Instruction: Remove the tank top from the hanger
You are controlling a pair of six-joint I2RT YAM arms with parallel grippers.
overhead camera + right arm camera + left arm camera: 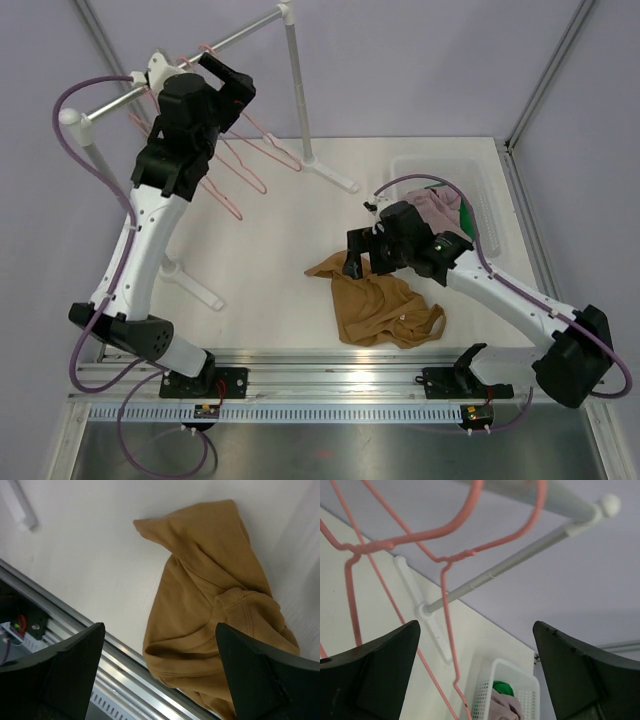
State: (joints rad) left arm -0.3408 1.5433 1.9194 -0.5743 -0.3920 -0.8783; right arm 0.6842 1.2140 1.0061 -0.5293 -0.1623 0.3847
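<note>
Tank top [383,312] lies crumpled on table [270,235] beneath right gripper [357,258].

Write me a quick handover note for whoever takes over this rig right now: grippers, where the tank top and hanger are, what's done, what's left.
Left gripper: open, holding nothing, raised just below the pink hangers on the rack rail.
Right gripper: open, holding nothing, low over the tank top.
Tank top: tan, crumpled on the table near its front edge, off any hanger.
Hangers: on the rail, bare.
Done: the tank top is off the hanger.
Left: probably lowering the right gripper and closing it on the tank top, then pulling both arms back.
</note>
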